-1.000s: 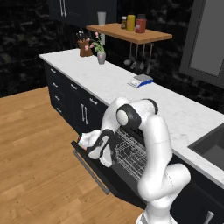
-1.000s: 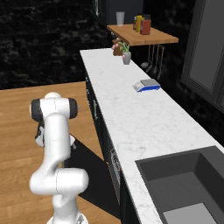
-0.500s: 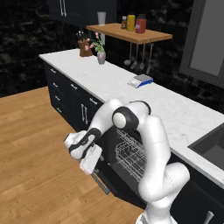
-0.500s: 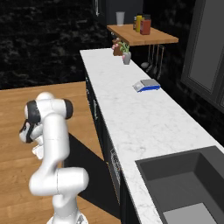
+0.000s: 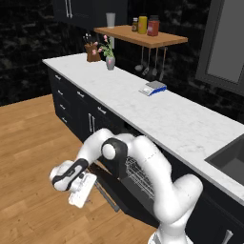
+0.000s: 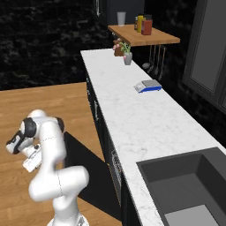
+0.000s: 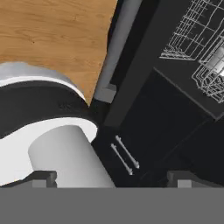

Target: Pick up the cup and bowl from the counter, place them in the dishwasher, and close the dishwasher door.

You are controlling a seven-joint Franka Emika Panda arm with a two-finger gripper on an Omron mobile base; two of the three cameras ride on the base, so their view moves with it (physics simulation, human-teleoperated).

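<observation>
Two base cameras catch the gripper (image 5: 78, 190) low over the floor, beside the lowered door (image 5: 116, 190) of the dishwasher (image 5: 138, 178). From the right, the gripper (image 6: 31, 161) hangs left of the door (image 6: 81, 161). Hand view: fingertips (image 7: 41, 178) spread wide, empty, near the handle (image 7: 118, 48); the rack (image 7: 199, 43) holds something pale, unclear.

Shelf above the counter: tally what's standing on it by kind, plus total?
Grey glass: 1
Jars, one brown, one yellow, one red: 3
Total on the shelf: 4
</observation>
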